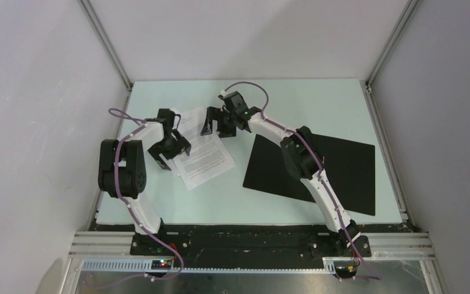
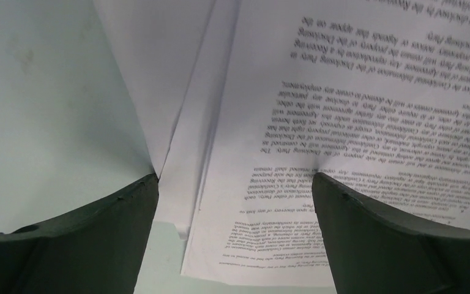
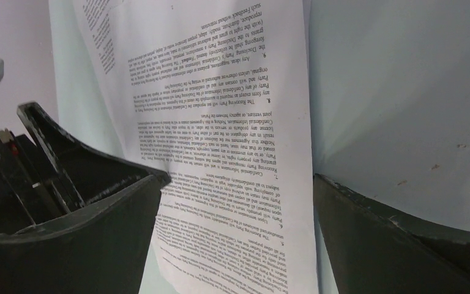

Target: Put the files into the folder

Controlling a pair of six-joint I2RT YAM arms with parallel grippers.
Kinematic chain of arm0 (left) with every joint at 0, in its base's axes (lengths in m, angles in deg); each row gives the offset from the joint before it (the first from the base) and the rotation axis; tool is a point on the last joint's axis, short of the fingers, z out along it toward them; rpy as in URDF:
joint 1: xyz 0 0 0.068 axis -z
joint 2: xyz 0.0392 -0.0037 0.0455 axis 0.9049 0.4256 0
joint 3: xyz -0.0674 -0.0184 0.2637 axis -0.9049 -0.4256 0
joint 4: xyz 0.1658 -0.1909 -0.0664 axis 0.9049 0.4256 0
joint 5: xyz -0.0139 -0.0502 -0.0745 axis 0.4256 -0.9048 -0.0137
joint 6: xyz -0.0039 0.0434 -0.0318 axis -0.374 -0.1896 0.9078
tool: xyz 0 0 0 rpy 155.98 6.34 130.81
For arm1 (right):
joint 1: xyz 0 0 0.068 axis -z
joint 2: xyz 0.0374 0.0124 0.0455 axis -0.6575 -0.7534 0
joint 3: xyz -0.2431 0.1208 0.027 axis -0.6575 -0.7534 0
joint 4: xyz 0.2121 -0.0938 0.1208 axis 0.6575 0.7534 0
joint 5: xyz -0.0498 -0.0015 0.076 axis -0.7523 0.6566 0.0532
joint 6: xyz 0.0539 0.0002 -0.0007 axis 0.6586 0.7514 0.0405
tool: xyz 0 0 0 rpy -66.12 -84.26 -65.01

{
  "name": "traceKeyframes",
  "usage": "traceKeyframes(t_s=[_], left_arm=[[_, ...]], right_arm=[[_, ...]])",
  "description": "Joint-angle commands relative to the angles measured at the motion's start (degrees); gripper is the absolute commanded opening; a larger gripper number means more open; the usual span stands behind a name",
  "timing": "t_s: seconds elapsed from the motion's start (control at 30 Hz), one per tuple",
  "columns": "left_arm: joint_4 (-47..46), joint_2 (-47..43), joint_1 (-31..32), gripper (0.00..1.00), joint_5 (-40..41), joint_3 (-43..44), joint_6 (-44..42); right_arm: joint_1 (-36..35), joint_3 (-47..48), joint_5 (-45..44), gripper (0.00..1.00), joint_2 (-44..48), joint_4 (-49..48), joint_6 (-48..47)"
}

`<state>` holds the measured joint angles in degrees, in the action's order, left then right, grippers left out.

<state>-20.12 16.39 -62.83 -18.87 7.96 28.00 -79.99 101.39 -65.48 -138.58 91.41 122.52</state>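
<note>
Nearest you, on the right of the surface (image 1: 336, 101), the folder (image 1: 349, 168) lies flat with its black face up, and your right arm crosses over it. The files (image 1: 207, 158) sit left of centre as a loose, slightly fanned stack, close beside the folder. Your left pincer (image 1: 172, 154) is at the stack's left edge with its jaws wide apart, gripping nothing; printed text (image 2: 343, 122) shows between its fingers (image 2: 98, 233). Farther back, your right pincer (image 1: 217, 127) is at the sheets' right edge, its jaws also spread and empty, with a page (image 3: 220, 122) below the gap.
</note>
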Motion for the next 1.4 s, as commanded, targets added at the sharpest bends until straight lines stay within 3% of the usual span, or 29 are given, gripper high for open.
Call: traceKeyframes(t_s=[0.0,0.1,0.3,0.43,0.67,0.93,1.13,1.37], left_arm=[[0.8,-4.1,2.4,1.0,0.0,-3.7,7.1],[0.8,-9.2,1.0,1.0,2.2,-4.6,6.3],[0.1,-8.7,-7.2,1.0,-0.5,2.6,-1.0],[-0.2,-4.2,-10.6,1.0,0.6,10.9,-3.3],[-1.6,7.9,-17.5,1.0,-1.9,21.7,0.0],[-2.7,19.9,-19.8,1.0,-0.7,40.1,-2.3],[-2.6,28.4,-20.6,1.0,-3.0,49.2,2.8],[-2.6,32.6,-20.6,1.0,-5.1,46.6,14.5]], right_arm=[[-0.5,-4.9,-0.2,0.99,2.5,4.7,-1.9],[-0.4,-11.6,-1.0,0.99,6.6,1.0,-1.3],[1.5,-14.0,-1.2,0.99,8.8,-3.4,0.1],[3.1,-13.4,-0.1,0.99,7.2,-7.6,3.9],[5.6,-11.9,1.0,0.99,3.5,-12.4,10.1],[6.1,-10.0,1.5,1.0,1.9,-14.6,12.3],[6.5,-11.2,2.3,0.99,1.5,-15.9,12.7],[7.0,-13.0,3.7,0.99,2.2,-17.7,12.8]])
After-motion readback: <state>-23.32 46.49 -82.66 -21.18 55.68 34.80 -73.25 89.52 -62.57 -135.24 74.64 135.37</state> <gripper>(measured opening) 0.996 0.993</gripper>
